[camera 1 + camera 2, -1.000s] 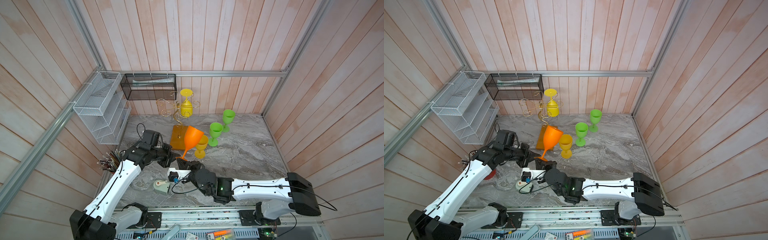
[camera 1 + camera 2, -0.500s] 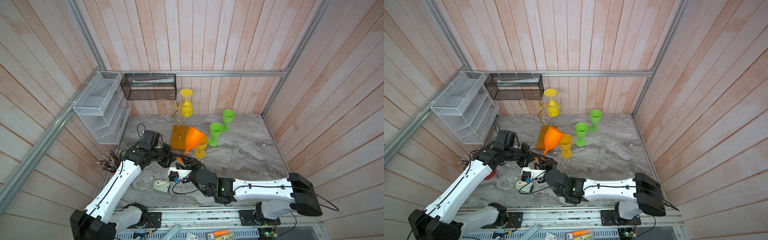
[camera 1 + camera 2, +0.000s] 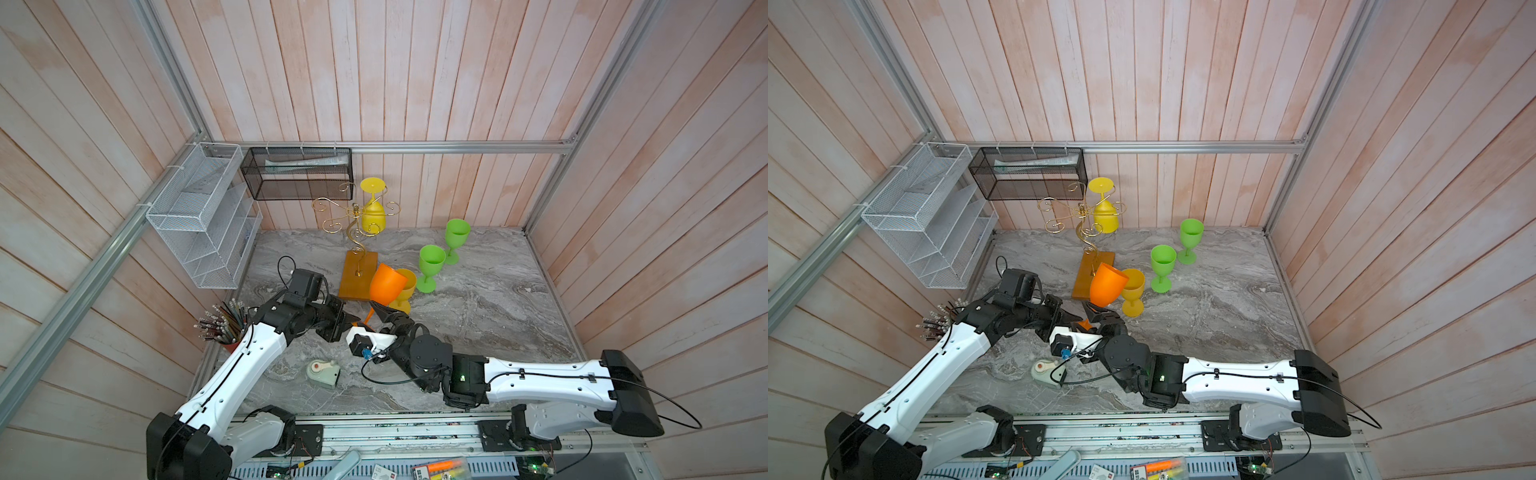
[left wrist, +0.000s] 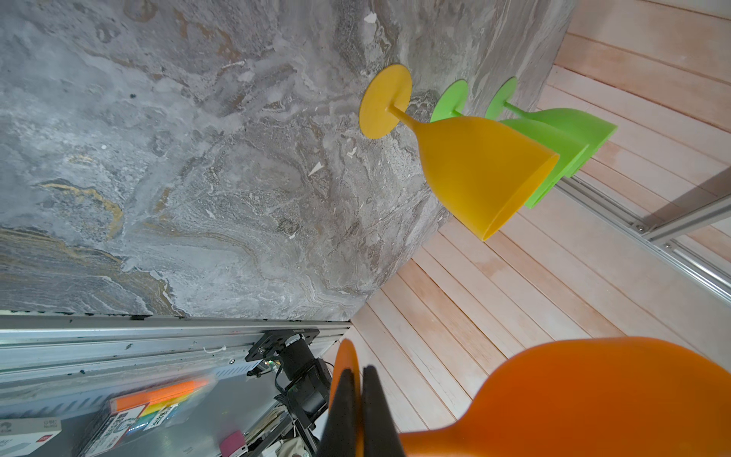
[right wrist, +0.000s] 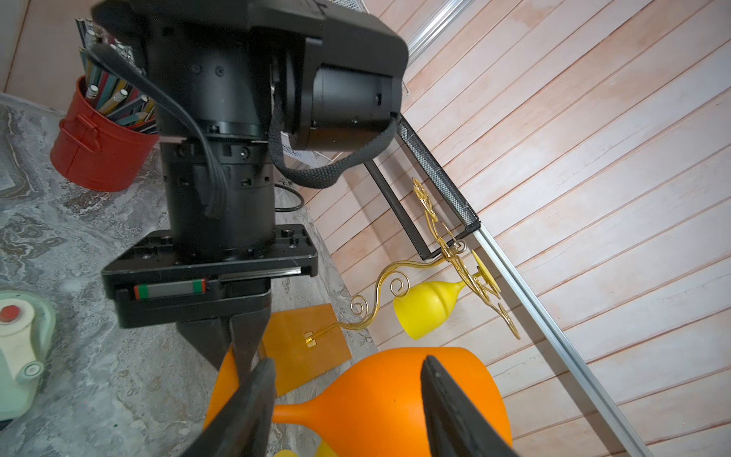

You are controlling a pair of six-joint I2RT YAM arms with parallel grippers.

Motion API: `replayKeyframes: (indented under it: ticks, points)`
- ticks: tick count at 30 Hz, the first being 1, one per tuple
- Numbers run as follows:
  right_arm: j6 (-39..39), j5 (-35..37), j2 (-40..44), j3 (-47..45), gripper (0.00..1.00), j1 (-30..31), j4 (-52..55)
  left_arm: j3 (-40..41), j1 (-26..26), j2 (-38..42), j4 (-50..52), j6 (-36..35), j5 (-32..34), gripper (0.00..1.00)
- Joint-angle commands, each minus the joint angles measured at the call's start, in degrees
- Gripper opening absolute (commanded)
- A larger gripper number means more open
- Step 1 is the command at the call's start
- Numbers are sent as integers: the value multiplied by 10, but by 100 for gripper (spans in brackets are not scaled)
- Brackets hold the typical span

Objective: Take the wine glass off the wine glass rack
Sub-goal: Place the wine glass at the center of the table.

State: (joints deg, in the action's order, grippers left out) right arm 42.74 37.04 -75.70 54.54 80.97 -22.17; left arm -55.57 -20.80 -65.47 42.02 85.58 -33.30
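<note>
An orange wine glass [image 3: 386, 282] [image 3: 1106, 284] hangs tilted above the table, in front of the rack's base. My left gripper [image 3: 353, 322] [image 4: 358, 399] is shut on the glass's flat foot; in the left wrist view its black fingers pinch the disc edge-on. My right gripper [image 3: 388, 318] [image 5: 348, 362] is open, with its jaws standing apart on either side of the stem and lower bowl. The gold wire wine glass rack [image 3: 355, 232] [image 5: 379, 281] stands on its orange-brown base. A yellow glass [image 3: 372, 214] [image 5: 425, 306] hangs upside down from one arm.
An amber glass [image 3: 404, 291] stands just behind the orange one, with two green glasses [image 3: 430, 266] [image 3: 456, 239] to its right. A red can of pencils [image 3: 224, 328] and a pale green gadget [image 3: 323, 372] sit front left. A black mesh basket [image 3: 297, 178] and white wire shelf [image 3: 199, 212] hang on the walls.
My right gripper's jaws have gone from shut to open beside the stem. The orange glass has sunk a little and leans further over. The left gripper has kept hold of the foot.
</note>
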Motion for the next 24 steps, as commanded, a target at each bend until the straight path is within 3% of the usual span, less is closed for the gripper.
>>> replayKeyframes:
  ticks: [1, 13, 24]
  points:
    - [-44, 7, 25, 12, 61, 0, 30, 8, 1, -1, -32, -19, 12, 0]
    - [-216, -29, 119, 44, 58, -44, 160, 51, 12, 18, -123, -50, 11, 0]
    - [-394, -121, 170, 93, 51, -158, 279, 92, 49, 21, -228, -140, 8, 0]
